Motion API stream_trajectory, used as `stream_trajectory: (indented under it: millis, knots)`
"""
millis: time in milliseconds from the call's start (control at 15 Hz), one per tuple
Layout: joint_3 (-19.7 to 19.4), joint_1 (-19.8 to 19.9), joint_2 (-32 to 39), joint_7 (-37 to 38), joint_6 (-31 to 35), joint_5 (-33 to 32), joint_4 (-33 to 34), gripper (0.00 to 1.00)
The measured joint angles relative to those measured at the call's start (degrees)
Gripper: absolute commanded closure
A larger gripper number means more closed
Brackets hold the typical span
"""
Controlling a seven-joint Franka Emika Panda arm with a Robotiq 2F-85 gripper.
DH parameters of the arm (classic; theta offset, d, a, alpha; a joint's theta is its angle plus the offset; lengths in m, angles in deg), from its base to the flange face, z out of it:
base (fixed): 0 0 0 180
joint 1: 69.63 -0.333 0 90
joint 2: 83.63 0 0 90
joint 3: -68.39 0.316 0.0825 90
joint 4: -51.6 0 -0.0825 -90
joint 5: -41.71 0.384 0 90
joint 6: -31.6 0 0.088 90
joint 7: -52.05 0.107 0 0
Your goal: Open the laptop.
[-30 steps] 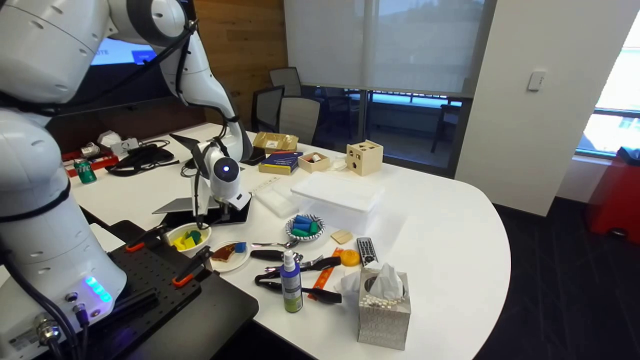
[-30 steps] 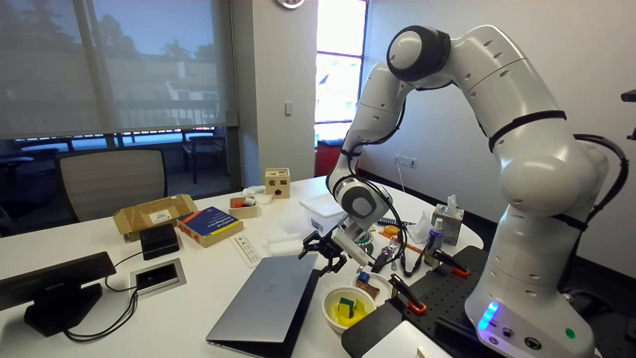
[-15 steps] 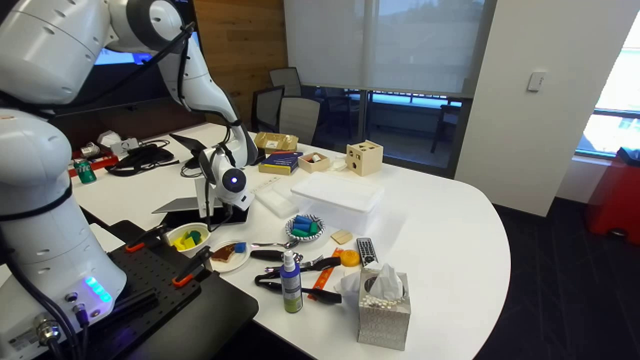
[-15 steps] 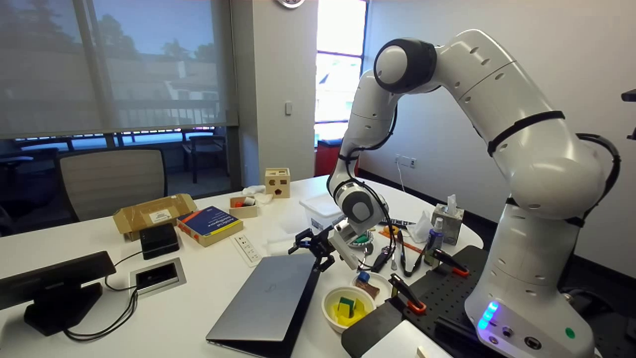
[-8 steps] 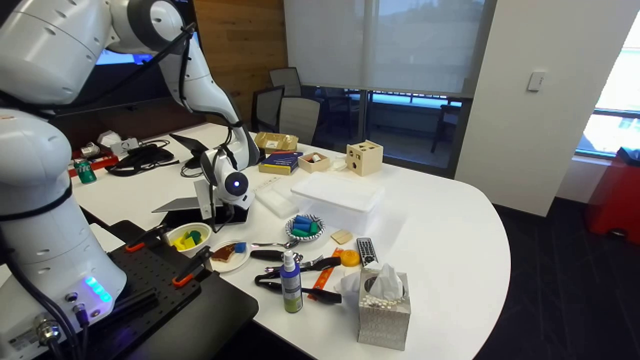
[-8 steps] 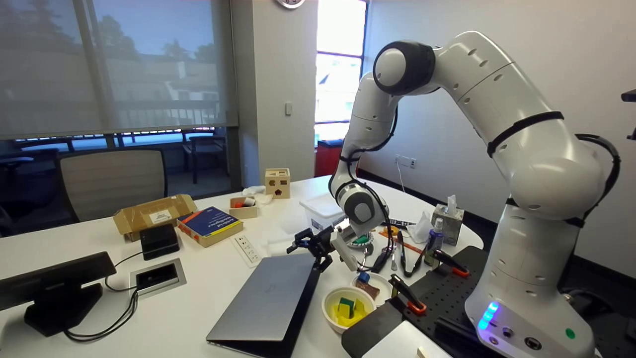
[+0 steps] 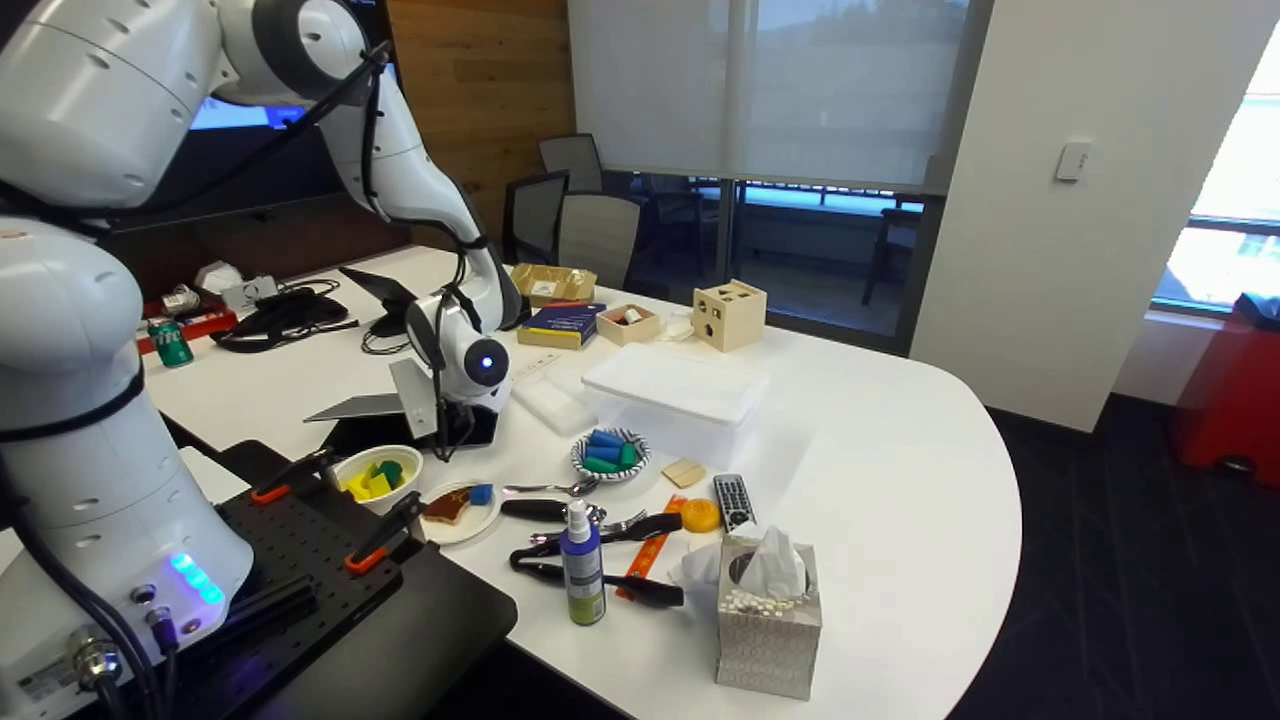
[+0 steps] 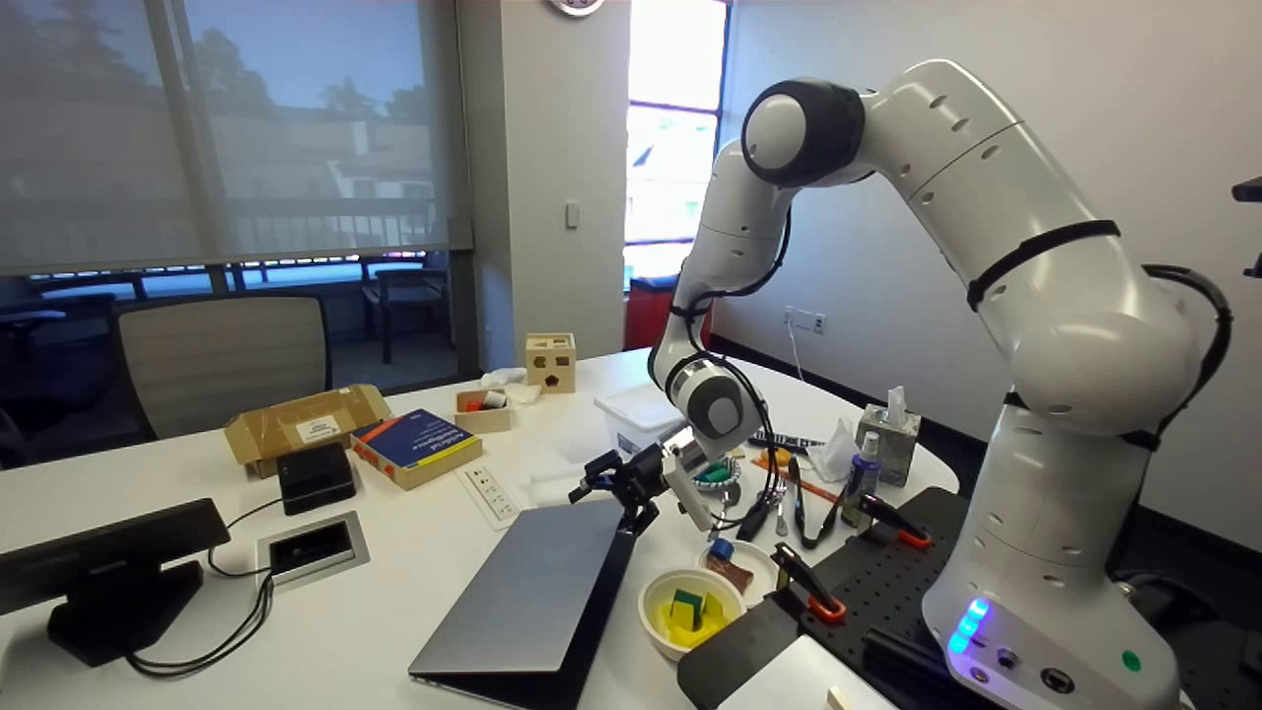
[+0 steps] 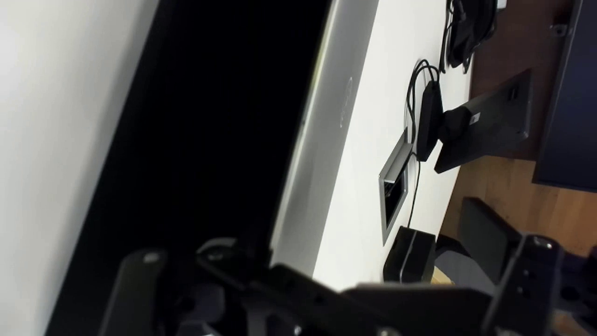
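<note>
The laptop shows its grey lid (image 8: 537, 582) tilted partly up over a dark base, also seen in an exterior view (image 7: 362, 408). In the wrist view, the dark inside of the laptop (image 9: 200, 121) shows beside the lid's thin edge. My gripper (image 8: 605, 505) is open at the lid's far corner. One finger overlaps the gap between lid and base, the other sits above the lid's outer side. In the wrist view the gripper (image 9: 380, 280) has its fingers wide apart. I cannot tell whether a finger touches the lid. The wrist hides the gripper in an exterior view.
A bowl with yellow and green pieces (image 8: 651, 627) and a plate (image 8: 765, 594) stand close beside the laptop. A power strip (image 8: 487, 495), a blue book (image 8: 416, 446) and a small monitor (image 8: 113, 552) lie beyond it. A lidded clear box (image 7: 675, 380) stands farther along the table.
My gripper has moved slightly at the lid's far corner and the wrist has turned. The lid's free edge looks very slightly higher. The other objects have not moved.
</note>
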Motion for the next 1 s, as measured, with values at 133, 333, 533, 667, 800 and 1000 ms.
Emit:
stream_trajectory:
  millis: [133, 333, 533, 667, 800, 1000]
  knots:
    - [0.0, -0.1, -0.3, 0.0, 0.0, -2.0, 0.3, 0.00]
    - [0.0, -0.3, -0.5, 0.0, 0.1, -4.3, 1.7, 0.00]
    - [0.1, -0.8, -0.5, 0.0, 0.3, -4.7, 3.5, 0.00]
    - [0.2, -0.9, -0.6, -0.1, 0.6, -4.7, 3.8, 0.00]
    - [0.2, -0.9, -0.6, -0.9, 0.6, -4.7, 3.8, 0.00]
    - [0.3, -0.8, -0.7, -1.1, 0.5, -4.7, 3.8, 0.00]
